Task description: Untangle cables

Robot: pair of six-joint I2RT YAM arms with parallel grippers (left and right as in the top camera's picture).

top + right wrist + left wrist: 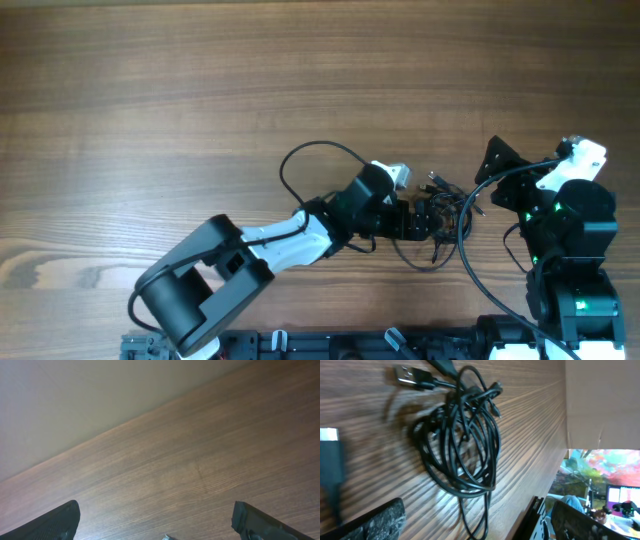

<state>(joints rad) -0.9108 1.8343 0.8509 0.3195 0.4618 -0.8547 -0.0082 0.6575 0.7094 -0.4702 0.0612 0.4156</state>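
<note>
The cables lie as one tangled bundle of thin black cords on the wooden table, right of centre. In the left wrist view the cables are a loose coil with a silver USB plug at the top left. My left gripper is open, low at the bundle's left side. Its fingers stand wide apart, and one loop of the bundle trails down between them without being held. My right gripper is open and empty, to the right of the bundle. Its fingers frame only bare wood.
A thick black arm wire loops out beside the left arm. Another arm wire curves from the right arm toward the front edge, close to the bundle. The wooden table stretches back and left.
</note>
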